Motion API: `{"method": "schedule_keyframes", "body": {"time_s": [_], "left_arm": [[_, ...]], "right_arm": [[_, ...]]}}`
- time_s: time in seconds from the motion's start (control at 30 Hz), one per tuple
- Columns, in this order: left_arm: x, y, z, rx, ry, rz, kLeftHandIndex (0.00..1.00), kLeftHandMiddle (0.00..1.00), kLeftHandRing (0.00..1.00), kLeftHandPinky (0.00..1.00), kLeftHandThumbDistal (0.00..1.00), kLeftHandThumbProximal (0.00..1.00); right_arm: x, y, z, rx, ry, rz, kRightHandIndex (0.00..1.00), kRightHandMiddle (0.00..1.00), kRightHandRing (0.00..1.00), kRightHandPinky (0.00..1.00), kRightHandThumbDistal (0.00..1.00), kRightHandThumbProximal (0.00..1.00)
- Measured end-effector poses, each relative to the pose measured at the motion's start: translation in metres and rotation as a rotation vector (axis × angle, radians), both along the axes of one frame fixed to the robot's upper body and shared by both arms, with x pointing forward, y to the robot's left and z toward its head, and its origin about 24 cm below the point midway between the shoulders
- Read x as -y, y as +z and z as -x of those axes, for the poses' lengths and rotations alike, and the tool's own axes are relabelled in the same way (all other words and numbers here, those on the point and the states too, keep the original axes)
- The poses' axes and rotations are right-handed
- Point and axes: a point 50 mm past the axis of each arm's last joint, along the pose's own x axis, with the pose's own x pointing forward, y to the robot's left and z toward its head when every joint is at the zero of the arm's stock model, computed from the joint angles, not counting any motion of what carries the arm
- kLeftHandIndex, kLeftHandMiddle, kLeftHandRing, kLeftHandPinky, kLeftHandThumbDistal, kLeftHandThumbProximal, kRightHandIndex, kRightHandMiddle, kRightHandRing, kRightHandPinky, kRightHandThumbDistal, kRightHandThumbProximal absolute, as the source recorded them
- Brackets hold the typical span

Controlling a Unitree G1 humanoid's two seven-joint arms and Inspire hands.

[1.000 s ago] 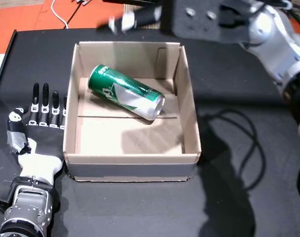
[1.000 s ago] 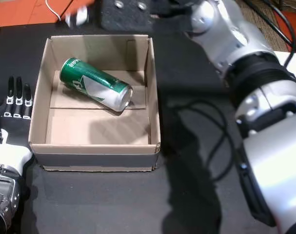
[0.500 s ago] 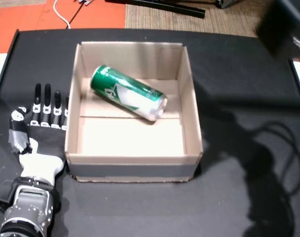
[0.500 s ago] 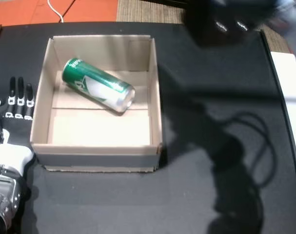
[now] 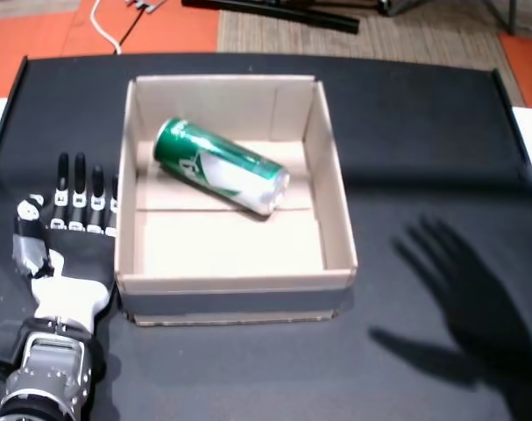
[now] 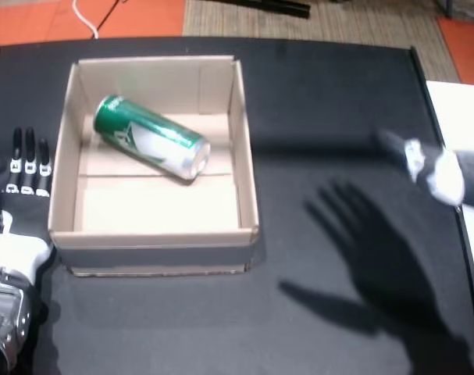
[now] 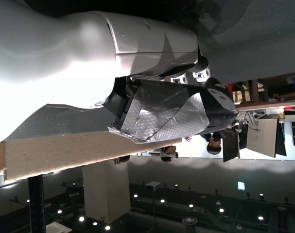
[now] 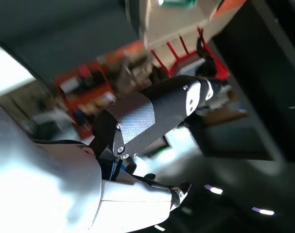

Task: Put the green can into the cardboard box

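The green can (image 5: 220, 167) (image 6: 151, 139) lies on its side in the far half of the open cardboard box (image 5: 235, 281) (image 6: 155, 238), its silver end pointing right. My left hand (image 5: 68, 232) (image 6: 18, 195) (image 7: 166, 109) is held above the black table against the box's left wall, fingers straight and apart, holding nothing. My right hand (image 6: 432, 168) (image 8: 152, 119) is a blur near the table's right edge, well clear of the box. It holds nothing, and its spread-finger shadow falls on the table.
The black table (image 5: 423, 140) borders an orange floor (image 5: 38, 31) with a white cable (image 5: 103, 22) at the back. A white surface (image 6: 455, 109) lies beyond the table's right edge.
My right arm has swung from above the box's far edge to the table's right side and left one head view. The can and the left hand have stayed put.
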Motion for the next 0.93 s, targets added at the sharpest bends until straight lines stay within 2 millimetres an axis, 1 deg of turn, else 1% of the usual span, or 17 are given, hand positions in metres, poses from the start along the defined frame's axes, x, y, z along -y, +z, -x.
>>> {"method": "schedule_keyframes", "body": {"time_s": [0.03, 0.13, 0.17, 0.23, 0.27, 0.3, 0.4, 0.47, 0.5, 0.53, 0.6, 0.63, 0.7, 0.8, 0.87, 0.9, 0.93], "left_arm": [[-0.001, 0.000, 0.000, -0.004, 0.003, -0.002, 0.47, 0.48, 0.61, 0.78, 0.00, 0.87], [-0.002, -0.001, 0.000, -0.016, 0.007, -0.004, 0.49, 0.49, 0.61, 0.79, 0.00, 0.87], [-0.002, -0.001, 0.000, -0.019, 0.008, -0.004, 0.50, 0.49, 0.61, 0.79, 0.00, 0.87], [-0.002, -0.001, 0.000, -0.024, 0.009, -0.003, 0.51, 0.50, 0.62, 0.80, 0.00, 0.87], [-0.002, -0.001, 0.000, -0.025, 0.008, -0.002, 0.51, 0.49, 0.62, 0.80, 0.00, 0.87], [-0.002, -0.001, 0.001, -0.026, 0.006, -0.002, 0.52, 0.49, 0.62, 0.80, 0.00, 0.87], [-0.002, -0.001, 0.001, -0.026, 0.004, 0.002, 0.50, 0.49, 0.62, 0.81, 0.00, 0.88], [-0.004, -0.001, 0.000, -0.026, 0.009, -0.002, 0.49, 0.48, 0.60, 0.80, 0.00, 0.87], [-0.006, -0.001, 0.000, -0.027, 0.011, -0.005, 0.50, 0.50, 0.61, 0.80, 0.00, 0.87], [-0.007, 0.000, 0.000, -0.029, 0.014, -0.008, 0.50, 0.50, 0.62, 0.80, 0.00, 0.86], [-0.007, 0.000, 0.000, -0.030, 0.014, -0.010, 0.49, 0.49, 0.63, 0.84, 0.00, 0.86], [-0.007, -0.001, 0.000, -0.031, 0.013, -0.009, 0.48, 0.49, 0.62, 0.84, 0.00, 0.85], [-0.007, -0.001, 0.001, -0.033, 0.010, -0.007, 0.47, 0.48, 0.62, 0.81, 0.00, 0.82], [-0.006, -0.001, 0.001, -0.033, 0.008, -0.008, 0.47, 0.48, 0.59, 0.77, 0.00, 0.80], [-0.006, -0.001, 0.001, -0.033, 0.007, -0.009, 0.48, 0.48, 0.58, 0.75, 0.00, 0.80], [-0.006, -0.001, 0.001, -0.032, 0.007, -0.009, 0.48, 0.48, 0.59, 0.77, 0.00, 0.80], [-0.006, -0.001, 0.001, -0.032, 0.007, -0.009, 0.49, 0.49, 0.59, 0.80, 0.00, 0.81]], "right_arm": [[0.002, -0.005, 0.010, -0.022, -0.017, -0.037, 0.90, 0.98, 1.00, 1.00, 1.00, 0.45], [0.006, -0.019, 0.033, -0.038, -0.054, -0.104, 0.90, 0.98, 1.00, 1.00, 1.00, 0.45], [0.006, -0.026, 0.040, -0.033, -0.059, -0.117, 0.90, 0.98, 1.00, 1.00, 1.00, 0.45], [0.009, -0.043, 0.052, -0.038, -0.081, -0.149, 0.90, 0.99, 1.00, 1.00, 1.00, 0.48], [0.010, -0.053, 0.058, -0.055, -0.094, -0.161, 0.89, 0.99, 1.00, 1.00, 1.00, 0.55], [0.010, -0.063, 0.065, -0.082, -0.111, -0.167, 0.90, 0.99, 1.00, 1.00, 1.00, 0.57], [0.005, -0.100, 0.094, -0.202, -0.172, -0.176, 0.87, 0.98, 1.00, 1.00, 1.00, 0.60], [-0.001, -0.126, 0.117, -0.283, -0.240, -0.204, 0.86, 0.97, 1.00, 1.00, 1.00, 0.57], [-0.004, -0.137, 0.127, -0.314, -0.274, -0.226, 0.87, 0.97, 1.00, 1.00, 0.98, 0.55], [-0.007, -0.146, 0.138, -0.340, -0.301, -0.247, 0.87, 0.97, 1.00, 1.00, 0.96, 0.56], [-0.013, -0.162, 0.155, -0.387, -0.351, -0.288, 0.85, 0.97, 1.00, 1.00, 0.99, 0.62], [-0.017, -0.169, 0.161, -0.414, -0.379, -0.309, 0.84, 0.97, 1.00, 1.00, 1.00, 0.62], [-0.023, -0.184, 0.170, -0.477, -0.435, -0.344, 0.85, 0.97, 1.00, 1.00, 1.00, 0.54], [-0.033, -0.205, 0.182, -0.581, -0.538, -0.382, 0.83, 0.95, 0.99, 1.00, 1.00, 0.43], [-0.038, -0.214, 0.188, -0.614, -0.601, -0.394, 0.82, 0.94, 0.99, 1.00, 0.95, 0.39], [-0.042, -0.219, 0.191, -0.631, -0.633, -0.395, 0.81, 0.94, 0.99, 1.00, 0.92, 0.36], [-0.045, -0.224, 0.194, -0.640, -0.662, -0.394, 0.81, 0.94, 1.00, 1.00, 0.95, 0.38]]}}
